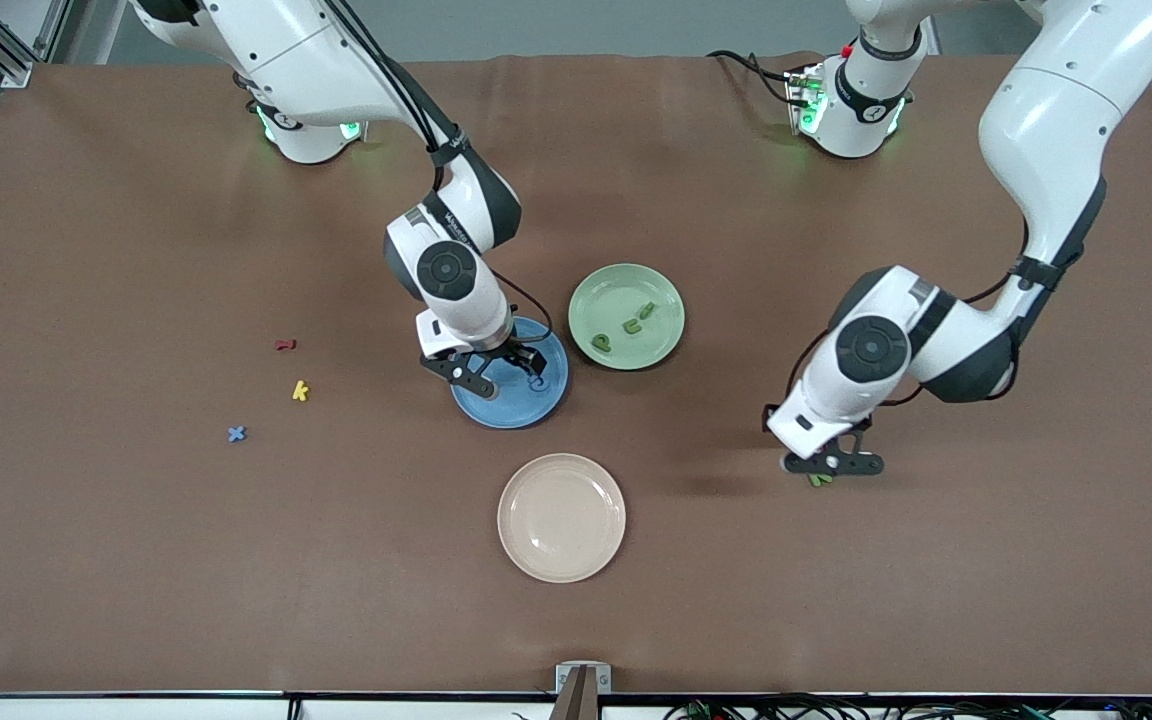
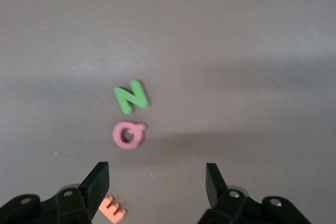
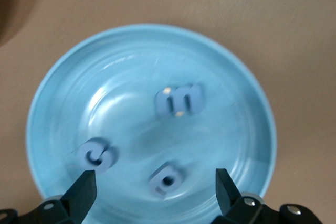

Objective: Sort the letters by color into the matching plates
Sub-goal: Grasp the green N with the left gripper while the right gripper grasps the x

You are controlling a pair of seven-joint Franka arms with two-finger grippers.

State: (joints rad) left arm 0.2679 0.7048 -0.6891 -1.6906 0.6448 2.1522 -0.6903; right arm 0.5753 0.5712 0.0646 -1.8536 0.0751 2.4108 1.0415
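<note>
Over the blue plate (image 1: pixel 511 400), right gripper (image 1: pixel 501 368) open, left gripper (image 1: pixel 833 465) higher

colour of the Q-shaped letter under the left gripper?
Pink. The Q-shaped letter shows best in the left wrist view, beside the green N.

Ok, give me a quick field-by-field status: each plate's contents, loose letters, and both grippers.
blue plate: three blue letters
green plate: three green letters
beige plate: no letters
right gripper: open, over the blue plate
left gripper: open, over the green N, pink letter and orange letter on the table
blue X: on the table toward the right arm's end, with the yellow letter and red letter
</note>
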